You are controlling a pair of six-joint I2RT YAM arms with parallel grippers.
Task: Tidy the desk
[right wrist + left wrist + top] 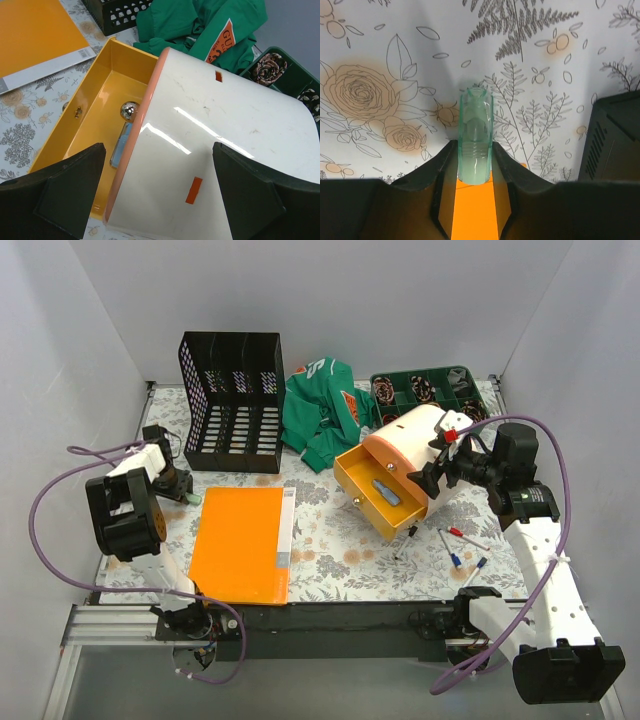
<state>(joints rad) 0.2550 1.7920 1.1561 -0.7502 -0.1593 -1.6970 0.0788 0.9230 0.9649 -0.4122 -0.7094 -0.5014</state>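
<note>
Two states: left jaws pinch a green cap [475, 135], right jaws gape astride the white drawer box [225, 140]

Lower end of translucent green plastic tube [475, 135] was held in left gripper [473, 146]; white rounded cabinet [225, 140] half covered pale blue oblong item [120, 147], possibly a stapler.

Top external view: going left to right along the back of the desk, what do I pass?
Black file rack → green shirt → green divided tray.
</note>
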